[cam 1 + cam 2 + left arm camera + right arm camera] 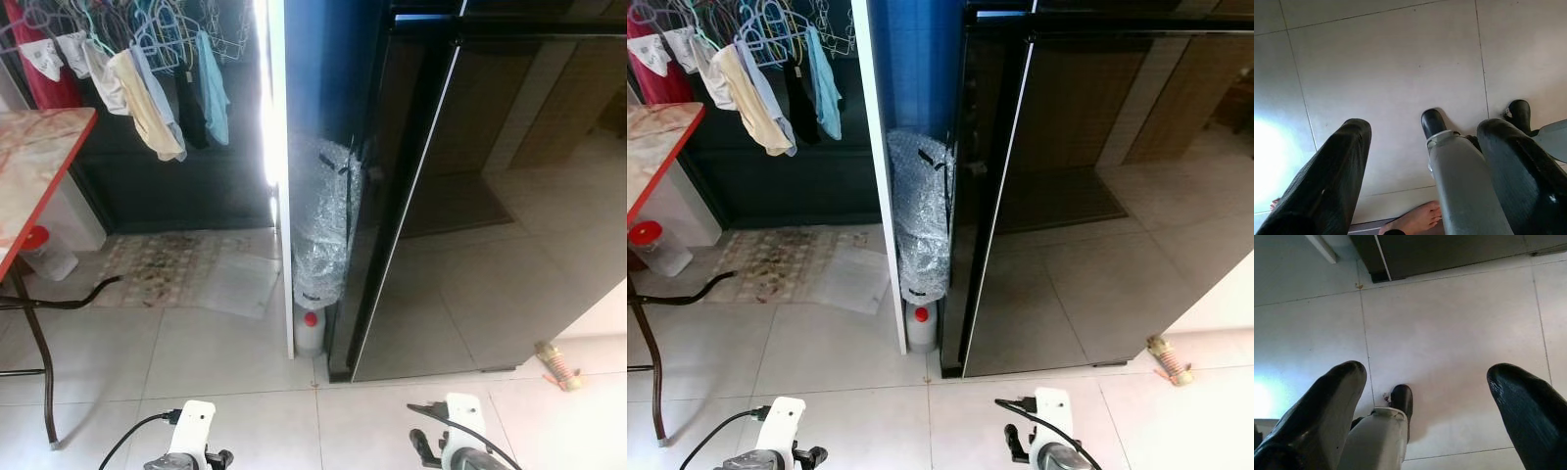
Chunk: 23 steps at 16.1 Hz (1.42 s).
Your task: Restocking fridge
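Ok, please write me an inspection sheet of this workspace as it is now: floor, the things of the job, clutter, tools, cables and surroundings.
Surface: pale tiled floor, bare where the robot stands.
Job's things: tall black glossy fridge, doors shut; no groceries seen.
Clutter: bubble-wrapped bundle beside the fridge, with a white red-capped bottle under it; patterned floor mat; red-lidded clear jar; small brush-like object on the floor.
Grippers: left tool and right tool both open, hanging low, holding nothing.
Cables: black cables running to the grippers.
Surroundings: laundry on hangers; a person's bare foot near the robot's feet.
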### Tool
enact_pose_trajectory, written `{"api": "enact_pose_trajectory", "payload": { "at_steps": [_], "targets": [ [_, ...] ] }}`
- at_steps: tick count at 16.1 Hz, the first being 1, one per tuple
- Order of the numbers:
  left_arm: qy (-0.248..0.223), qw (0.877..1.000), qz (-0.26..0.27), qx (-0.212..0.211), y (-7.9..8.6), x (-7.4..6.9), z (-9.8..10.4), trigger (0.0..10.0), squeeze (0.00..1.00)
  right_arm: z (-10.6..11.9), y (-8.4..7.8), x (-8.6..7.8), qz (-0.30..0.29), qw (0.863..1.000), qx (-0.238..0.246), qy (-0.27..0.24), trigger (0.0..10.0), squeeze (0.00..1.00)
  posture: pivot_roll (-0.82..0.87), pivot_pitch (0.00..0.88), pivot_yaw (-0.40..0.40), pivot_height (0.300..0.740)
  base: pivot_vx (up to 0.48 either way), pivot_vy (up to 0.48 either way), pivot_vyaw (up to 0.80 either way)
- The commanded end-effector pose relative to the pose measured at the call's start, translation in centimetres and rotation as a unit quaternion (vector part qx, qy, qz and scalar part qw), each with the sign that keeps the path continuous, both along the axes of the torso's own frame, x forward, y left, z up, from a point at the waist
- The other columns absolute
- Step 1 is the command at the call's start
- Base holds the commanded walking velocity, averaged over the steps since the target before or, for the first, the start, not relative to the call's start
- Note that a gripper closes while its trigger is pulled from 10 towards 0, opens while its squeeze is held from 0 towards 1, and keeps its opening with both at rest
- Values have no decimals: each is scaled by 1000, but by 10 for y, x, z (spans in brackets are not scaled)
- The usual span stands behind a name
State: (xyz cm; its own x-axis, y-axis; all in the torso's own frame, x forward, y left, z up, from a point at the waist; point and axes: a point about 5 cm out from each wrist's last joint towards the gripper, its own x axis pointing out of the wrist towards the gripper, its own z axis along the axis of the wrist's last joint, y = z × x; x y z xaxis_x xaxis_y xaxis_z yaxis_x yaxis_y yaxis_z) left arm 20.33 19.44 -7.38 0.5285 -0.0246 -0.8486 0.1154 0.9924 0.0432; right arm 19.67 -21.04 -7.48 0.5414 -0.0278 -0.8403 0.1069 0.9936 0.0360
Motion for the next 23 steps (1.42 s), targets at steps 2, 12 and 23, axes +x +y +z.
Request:
{"api": "enact_pose_trajectory", "payload": {
  "at_steps": [2,12,23],
  "targets": [
    [-6,1000,4,7,2,-2,-1,10000,0,3,-5,5,-6,1000,-9,-6,10000,0,-87,0,-14,722,0,0,0],
    [-323,938,124,7,6,65,64,10000,0,24,-13,21,-134,972,-43,-190,10000,0,-69,0,-23,722,0,0,0],
    [-535,844,18,24,-8,98,140,10000,0,128,-74,81,-84,873,-137,-461,10000,0,-130,0,-34,722,0,0,0]
  ]
}}
